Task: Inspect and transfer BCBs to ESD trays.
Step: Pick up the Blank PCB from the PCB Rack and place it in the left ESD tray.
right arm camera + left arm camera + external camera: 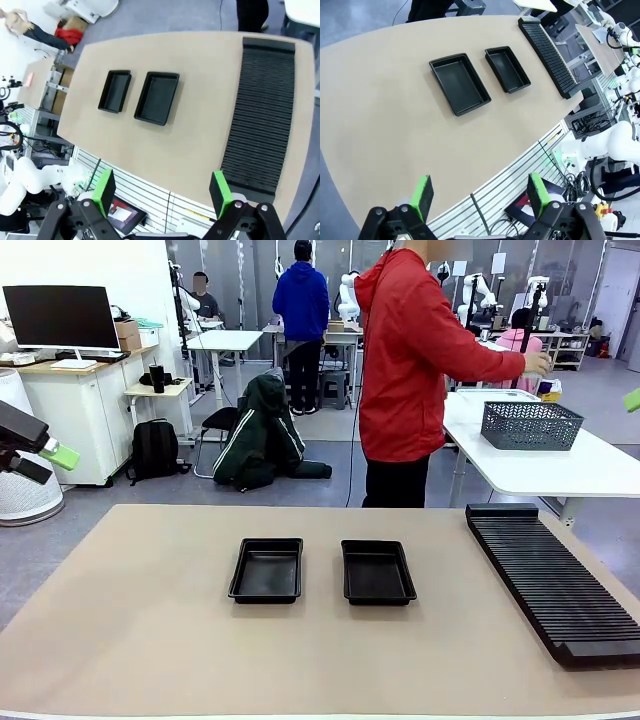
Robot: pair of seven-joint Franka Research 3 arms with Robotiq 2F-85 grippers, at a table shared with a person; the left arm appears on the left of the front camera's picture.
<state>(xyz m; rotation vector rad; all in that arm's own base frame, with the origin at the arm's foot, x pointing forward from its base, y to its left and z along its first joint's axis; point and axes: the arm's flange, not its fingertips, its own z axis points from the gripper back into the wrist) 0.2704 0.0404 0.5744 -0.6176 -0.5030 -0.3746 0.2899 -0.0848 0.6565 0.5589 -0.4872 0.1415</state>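
A thin board could, I judge, slip from a pinch or catch on a tray's sloped wall and settle tilted, and a handover may go astray while the person (405, 370) faces away from the worktop (150, 620). The two trays (267, 570) sit empty, side by side mid-worktop, left of the rack (555, 580). Both the left claw (481, 195) and the right claw (162, 191) gape wide, holding and touching nothing, raised well clear of the trays.

Ahead of the left gripper (480, 195), bare tabletop (385, 115) lies open up to the near tray (460, 84). The far tray (506, 69) sits just beyond, a clear strip between them. Ahead of the right gripper (162, 192), the rack (262, 115) blocks one side; beside it the tabletop is free.
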